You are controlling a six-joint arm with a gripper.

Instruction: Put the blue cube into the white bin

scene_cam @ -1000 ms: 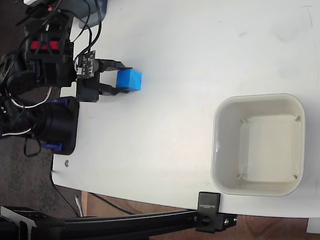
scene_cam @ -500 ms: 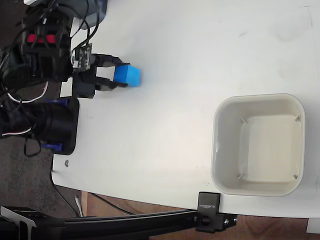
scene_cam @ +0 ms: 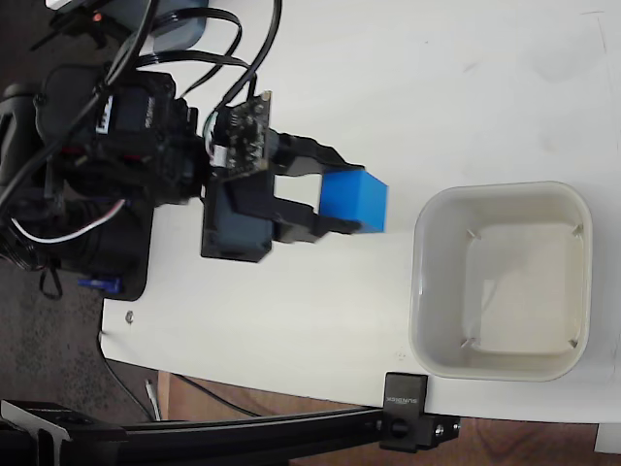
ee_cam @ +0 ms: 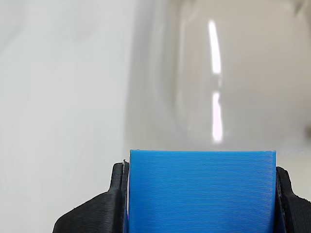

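Small sky-blue matte cube [scene_cam: 354, 203] clamped between the black two-finger gripper [scene_cam: 335, 194].
Off-white square plastic bin [scene_cam: 502, 280] lies just ahead of the fingertips, apart.

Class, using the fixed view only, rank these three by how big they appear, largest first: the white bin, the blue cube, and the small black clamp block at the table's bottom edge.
1. White bin, clearly largest.
2. Blue cube, though held up nearer the camera, which may enlarge it.
3. Black clamp block, close to the cube in apparent size, so ranks 2 and 3 are unsure.
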